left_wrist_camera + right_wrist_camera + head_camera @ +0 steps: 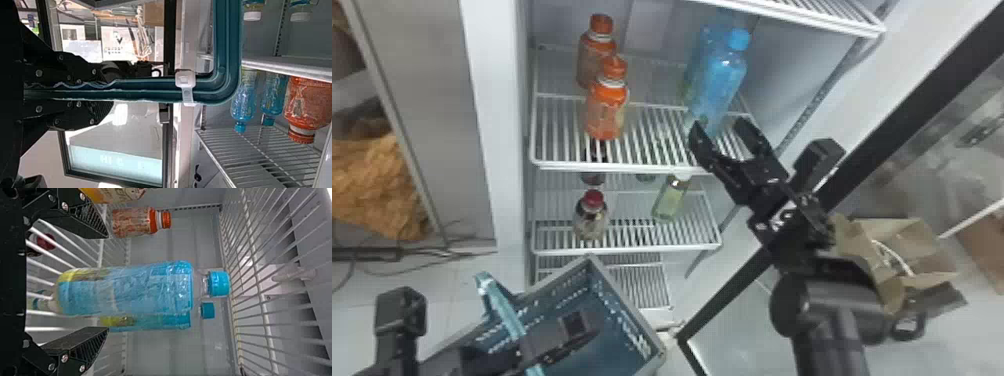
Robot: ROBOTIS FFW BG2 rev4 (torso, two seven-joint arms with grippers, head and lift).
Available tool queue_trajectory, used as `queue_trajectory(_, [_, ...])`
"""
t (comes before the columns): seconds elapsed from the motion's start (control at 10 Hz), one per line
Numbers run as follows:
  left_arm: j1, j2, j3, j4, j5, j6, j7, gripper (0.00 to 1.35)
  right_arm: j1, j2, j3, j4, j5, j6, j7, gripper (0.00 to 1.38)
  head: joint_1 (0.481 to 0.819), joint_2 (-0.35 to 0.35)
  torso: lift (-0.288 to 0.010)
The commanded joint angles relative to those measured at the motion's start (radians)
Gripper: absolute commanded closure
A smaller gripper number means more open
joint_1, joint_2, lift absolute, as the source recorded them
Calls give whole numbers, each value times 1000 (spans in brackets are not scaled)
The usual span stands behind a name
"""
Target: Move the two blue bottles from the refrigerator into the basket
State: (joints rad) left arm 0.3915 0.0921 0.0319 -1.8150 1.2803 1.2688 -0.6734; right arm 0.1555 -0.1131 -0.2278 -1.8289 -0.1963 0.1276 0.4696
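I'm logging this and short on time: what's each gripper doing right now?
Left gripper: closed on the teal basket handle.
Right gripper: open, holding nothing, with the nearer blue bottle in front of it.

In the head view, the right arm (832, 320) is extended from the bottom edge, inclined toward the upper left, and the right gripper (722, 125) is held with its two fingers well apart. The left arm (447, 362) is placed low, its left gripper (584, 325) being closed.
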Motion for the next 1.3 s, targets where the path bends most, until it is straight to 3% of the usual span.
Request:
queue_trajectory(0.0, [-1, 0, 0, 0, -2, 0, 0, 1202, -48, -10, 34, 38, 7, 0, -5, 223, 695, -350, -10])
queue_trajectory(0.8, [-9, 3, 0, 5, -4, 2, 0, 1202, -138, -14, 36, 107, 37, -2, -52, 245, 695, -350, -10])
queue_trajectory(0.9, [-9, 3, 0, 5, -2, 2, 0, 1202, -143, -17, 32, 115, 35, 0, -52, 418, 695, -350, -10])
queue_trajectory(1.0, [-11, 3, 0, 5, -2, 2, 0, 1202, -148, -17, 30, 129, 23, -15, -52, 834, 695, -350, -10])
queue_trajectory(1.2, [-9, 3, 0, 5, -2, 2, 0, 1202, -138, -17, 30, 139, 9, -44, -62, 1299, 695, -350, -10])
